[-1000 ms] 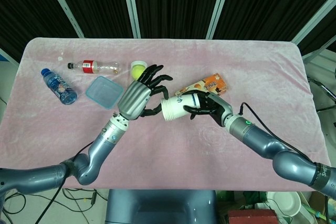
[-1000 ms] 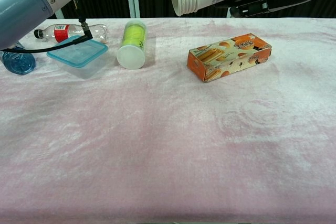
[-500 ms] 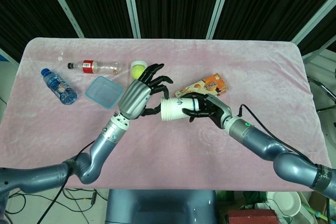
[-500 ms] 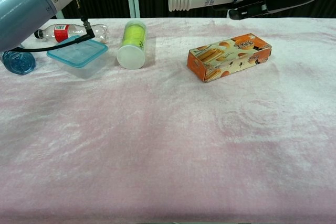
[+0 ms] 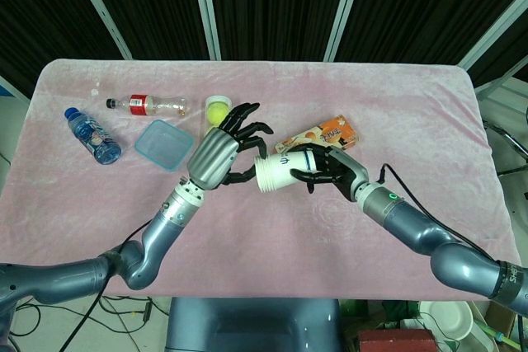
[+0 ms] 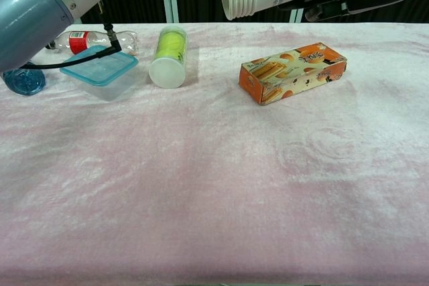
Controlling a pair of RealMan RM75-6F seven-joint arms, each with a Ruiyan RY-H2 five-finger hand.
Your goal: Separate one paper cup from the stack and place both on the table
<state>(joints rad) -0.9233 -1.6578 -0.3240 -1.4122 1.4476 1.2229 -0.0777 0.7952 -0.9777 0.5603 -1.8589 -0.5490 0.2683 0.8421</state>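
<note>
Separation has not happened yet, judging by the nested rims at the mouth of the paper cup stack [image 5: 276, 172], which lies sideways in the air above the pink tablecloth [image 5: 346, 96]. The right hand [image 5: 328, 167] wraps its fingers around the base end. The left hand [image 5: 224, 147] holds nothing, fingers spread and reaching at the rim end. Pulling one cup off and setting both down remains.
</note>
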